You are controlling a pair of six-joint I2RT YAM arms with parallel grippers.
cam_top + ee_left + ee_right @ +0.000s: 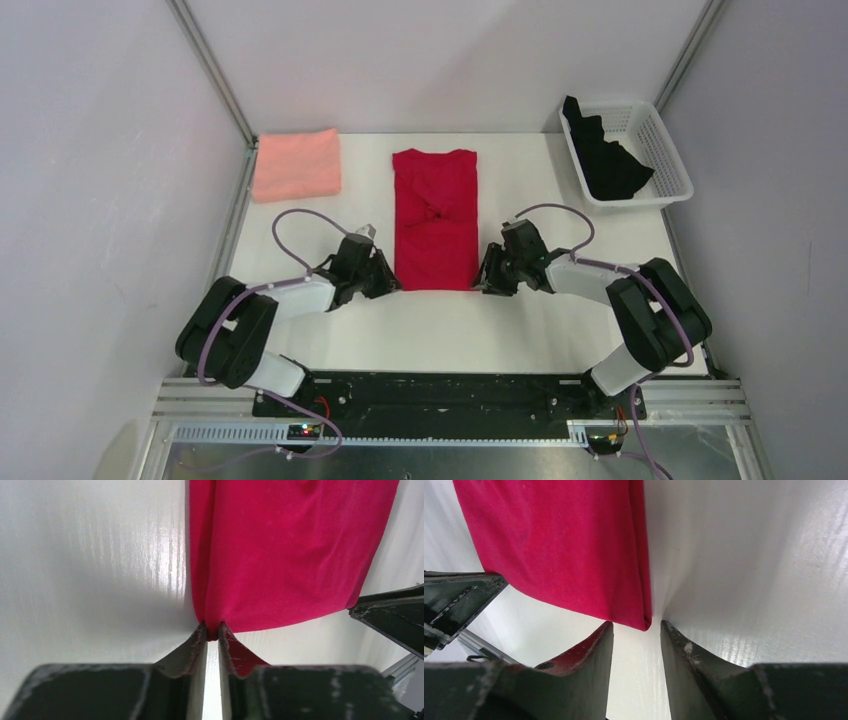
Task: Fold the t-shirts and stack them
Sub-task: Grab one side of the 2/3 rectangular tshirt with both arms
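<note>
The bright red t-shirt point(435, 215) lies flat in a long folded strip at the table's middle. At its near left corner my left gripper point(392, 280) is pinched shut on the cloth; the left wrist view shows the red t-shirt point(285, 555) bunched between the left gripper's point(212, 627) tips. My right gripper point(487, 280) sits at the near right corner. Its jaws stand apart, and the corner of the red t-shirt point(564, 545) lies just ahead of the right gripper point(636, 625), untouched. A folded salmon-pink t-shirt point(296, 163) rests at the back left. The black t-shirt point(607, 160) lies crumpled in the basket.
A white mesh basket point(640, 201) stands at the back right corner. Grey walls with metal frame posts close in the table on the left, back and right. Each wrist view catches the other arm's gripper at its edge.
</note>
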